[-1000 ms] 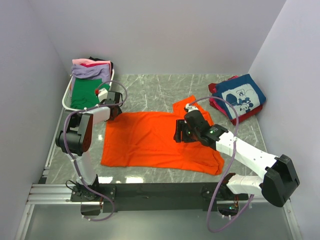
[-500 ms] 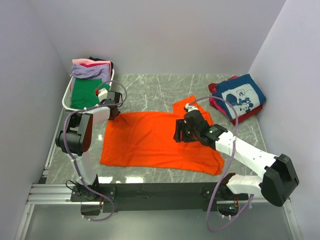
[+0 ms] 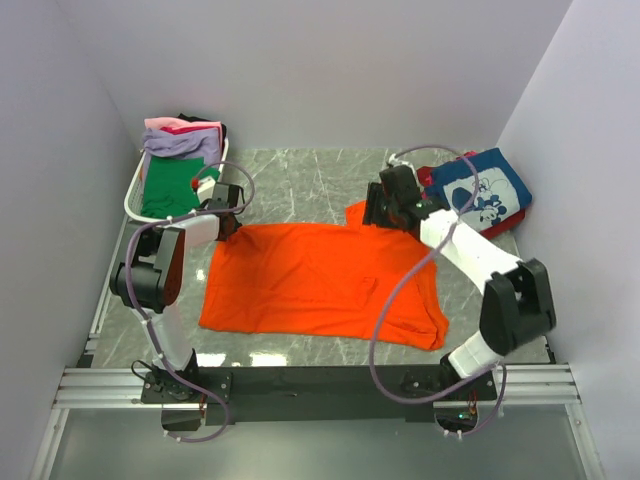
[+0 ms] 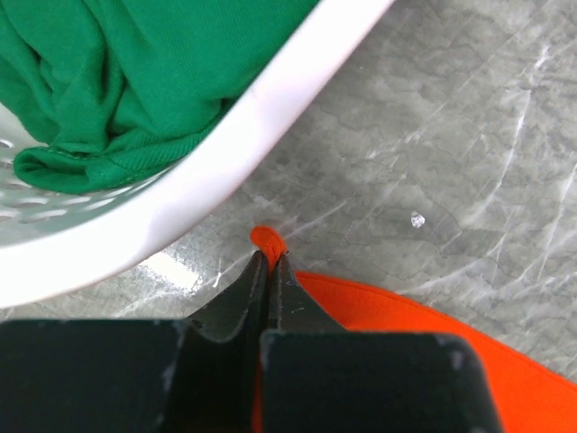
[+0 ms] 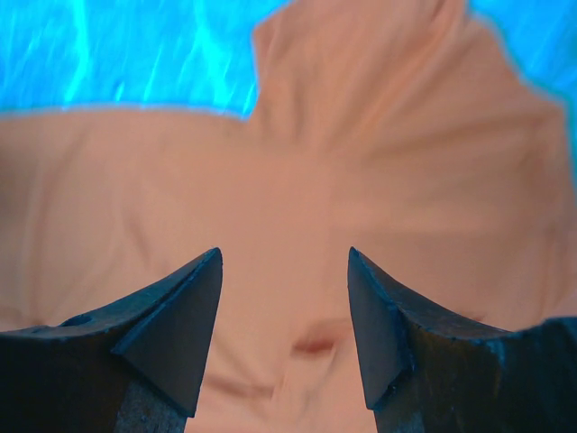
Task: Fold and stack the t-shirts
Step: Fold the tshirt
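One orange tee lies spread; left gripper pinches its corner beside basket, right gripper hovers over it, fingers wide

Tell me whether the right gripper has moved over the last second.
Yes. The right gripper left the middle of the orange shirt and moved up the view to its far sleeve, closer to the navy shirt.

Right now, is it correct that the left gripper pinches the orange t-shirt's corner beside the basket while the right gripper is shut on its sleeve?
Not quite: the right gripper is open, fingers apart over the orange t-shirt, as the right wrist view shows. The left gripper does pinch the shirt's corner beside the basket.
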